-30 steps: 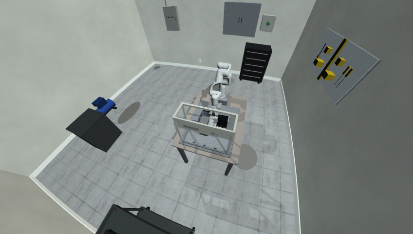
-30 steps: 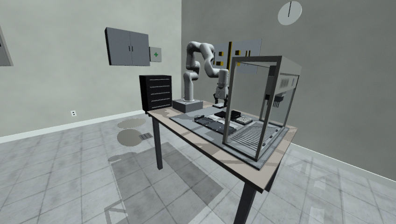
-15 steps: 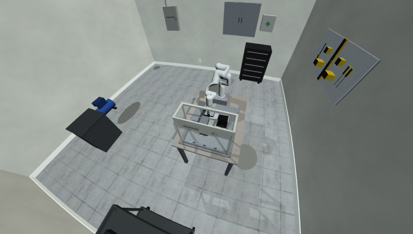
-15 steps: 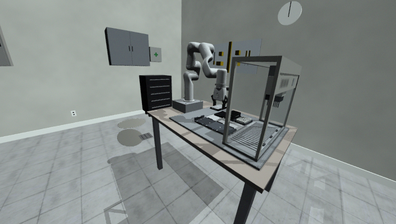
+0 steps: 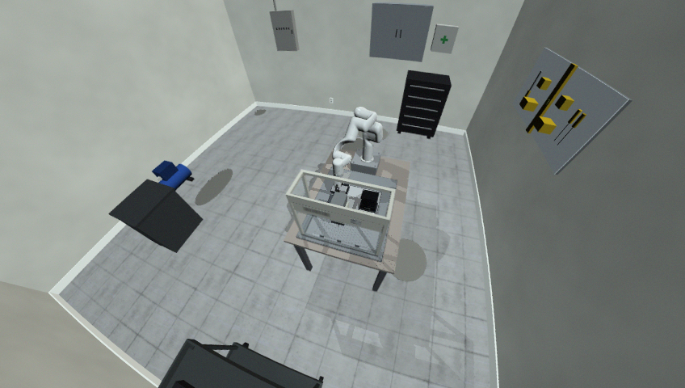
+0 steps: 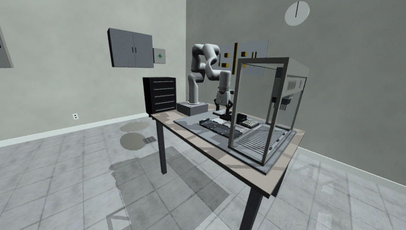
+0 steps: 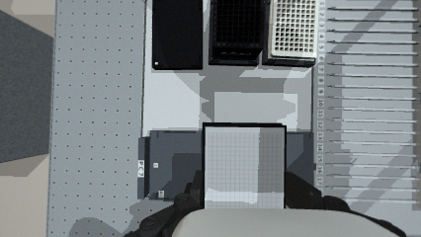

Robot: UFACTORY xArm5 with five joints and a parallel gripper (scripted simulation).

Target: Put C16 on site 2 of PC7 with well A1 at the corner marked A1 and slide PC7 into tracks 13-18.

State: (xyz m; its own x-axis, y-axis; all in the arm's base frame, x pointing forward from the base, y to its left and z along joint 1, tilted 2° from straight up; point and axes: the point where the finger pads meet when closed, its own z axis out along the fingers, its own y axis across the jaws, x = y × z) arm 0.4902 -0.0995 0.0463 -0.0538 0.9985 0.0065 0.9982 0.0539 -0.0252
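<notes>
I have tool clenched on C16, up over PC7; should line up with middle site, match A1 corners, go down flat and slow, then let go; S1 nest empty; C51 and C15 sit in their nests; can't tell about hidden part of PC7.

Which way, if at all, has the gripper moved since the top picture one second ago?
Yes: in the top view, the gripper has moved left, toward the left end of the instrument's frame.
</notes>
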